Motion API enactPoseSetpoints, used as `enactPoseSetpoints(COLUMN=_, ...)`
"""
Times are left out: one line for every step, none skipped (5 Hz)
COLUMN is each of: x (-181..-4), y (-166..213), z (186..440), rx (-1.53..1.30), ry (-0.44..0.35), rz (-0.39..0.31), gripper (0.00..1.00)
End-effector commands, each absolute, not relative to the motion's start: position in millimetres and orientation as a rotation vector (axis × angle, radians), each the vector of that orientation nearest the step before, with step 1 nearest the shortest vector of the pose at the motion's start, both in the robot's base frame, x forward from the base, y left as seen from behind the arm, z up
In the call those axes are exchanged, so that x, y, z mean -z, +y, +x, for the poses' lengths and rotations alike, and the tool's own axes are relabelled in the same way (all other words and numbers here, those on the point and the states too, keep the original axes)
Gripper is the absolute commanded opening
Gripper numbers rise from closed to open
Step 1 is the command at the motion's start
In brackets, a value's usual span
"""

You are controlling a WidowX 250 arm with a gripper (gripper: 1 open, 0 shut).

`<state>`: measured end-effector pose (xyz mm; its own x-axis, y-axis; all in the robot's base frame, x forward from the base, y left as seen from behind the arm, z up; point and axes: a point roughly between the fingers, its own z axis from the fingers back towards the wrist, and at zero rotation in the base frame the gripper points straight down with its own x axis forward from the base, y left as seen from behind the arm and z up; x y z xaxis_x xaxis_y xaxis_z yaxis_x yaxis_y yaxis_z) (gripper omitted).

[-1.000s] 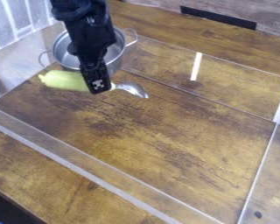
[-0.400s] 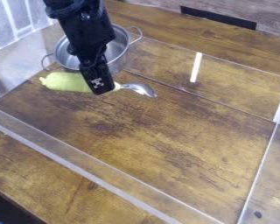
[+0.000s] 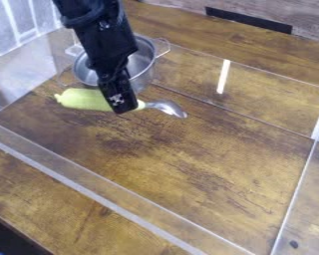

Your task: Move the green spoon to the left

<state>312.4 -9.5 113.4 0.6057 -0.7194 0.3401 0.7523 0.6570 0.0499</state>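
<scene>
The green spoon (image 3: pixel 80 100) lies flat on the wooden table, its thick yellow-green handle pointing left and its small shiny bowl (image 3: pixel 171 110) pointing right. My gripper (image 3: pixel 120 103) comes down steeply from above and is shut on the spoon where the handle meets the metal neck. The black fingers hide that part of the spoon. The arm rises toward the top left of the view.
A round steel pot (image 3: pixel 147 55) with side handles stands just behind the spoon, partly hidden by the arm. A low clear plastic wall (image 3: pixel 123 194) runs around the work area, with a clear divider (image 3: pixel 242 115) to the right. Bare wood lies in front of the spoon.
The gripper and the spoon in it have shifted slightly to the right and toward the camera. The pot also sits a little farther right than before.
</scene>
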Motion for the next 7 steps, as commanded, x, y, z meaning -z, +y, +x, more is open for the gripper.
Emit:
enactPoseSetpoints(x=-130.7, y=-3.6, z=320.2, rx=0.888, ry=-0.397, rz=-0.097, gripper=0.00)
enactPoseSetpoints(x=-136.2, y=-5.2, z=322.9, rx=0.919, ry=-0.396, rz=-0.118, gripper=0.00)
enactPoseSetpoints(x=-121.6, y=8.7, z=328.4, rx=0.911, ry=-0.386, rz=-0.129, gripper=0.00)
enactPoseSetpoints(x=-106.8, y=25.8, z=330.5, rx=0.897, ry=-0.370, rz=-0.134, gripper=0.00)
enactPoseSetpoints(x=-106.6, y=40.6, z=327.0, rx=0.845, ry=-0.352, rz=-0.139, gripper=0.00)
enactPoseSetpoints(x=-108.0, y=41.8, z=329.2, rx=0.805, ry=-0.350, rz=-0.146, gripper=0.00)
enactPoseSetpoints(x=-103.1, y=59.2, z=332.2, rx=0.821, ry=-0.330, rz=-0.170, gripper=0.00)
